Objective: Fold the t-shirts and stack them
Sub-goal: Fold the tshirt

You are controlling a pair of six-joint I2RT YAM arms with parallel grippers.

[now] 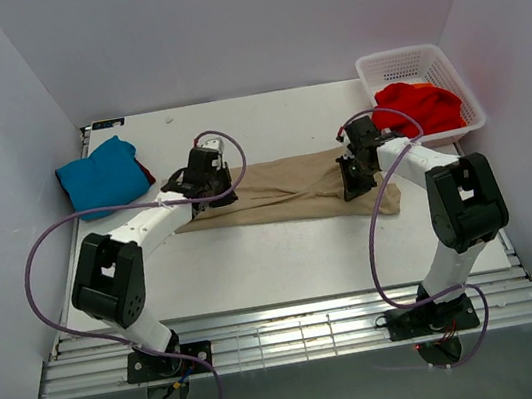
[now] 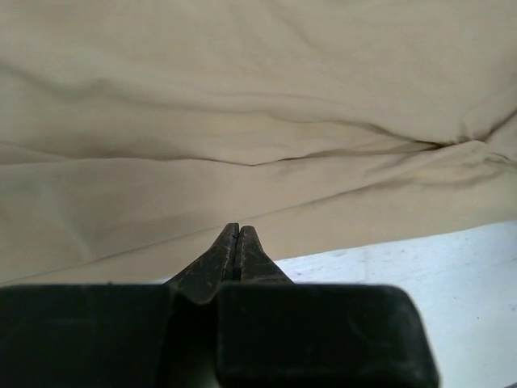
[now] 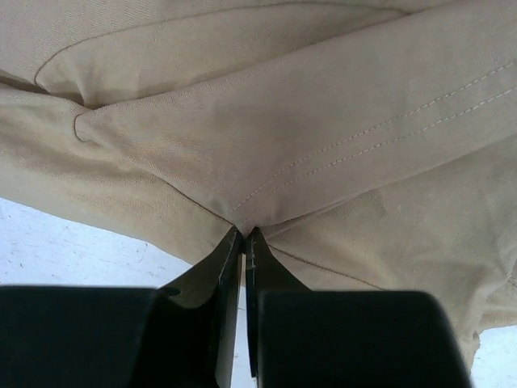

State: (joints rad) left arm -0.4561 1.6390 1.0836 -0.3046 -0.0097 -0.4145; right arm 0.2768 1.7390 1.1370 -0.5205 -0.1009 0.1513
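Now: tan shirt (image 1: pixel 290 191) lies flat, spread long and narrow. The doubled layers in both wrist views suggest its sides are already folded in.

Right gripper (image 3: pixel 245 234) is at the tan shirt's right end, jaws closed onto a stitched fold. The cloth puckers into the tips, so it has a pinch.

Left gripper (image 2: pixel 238 232) is moving above the tan shirt's left end, jaws pressed together. No pucker shows, so I cannot tell whether cloth is caught.

One gripper at each end reads as set-up for moving both ends together and keeping the next fold square.

Teal shirt (image 1: pixel 100 175) sits folded well left of the tan shirt, with what looks like a dark red shirt (image 1: pixel 146 170) peeping from under it. That is likely the stack, kept out of the working area.

Red shirt (image 1: pixel 418 106) lies bunched in the basket (image 1: pixel 403 53), just right and behind the tan shirt, not yet folded.

Risk: if the left end is ungripped it may slip and skew the fold.
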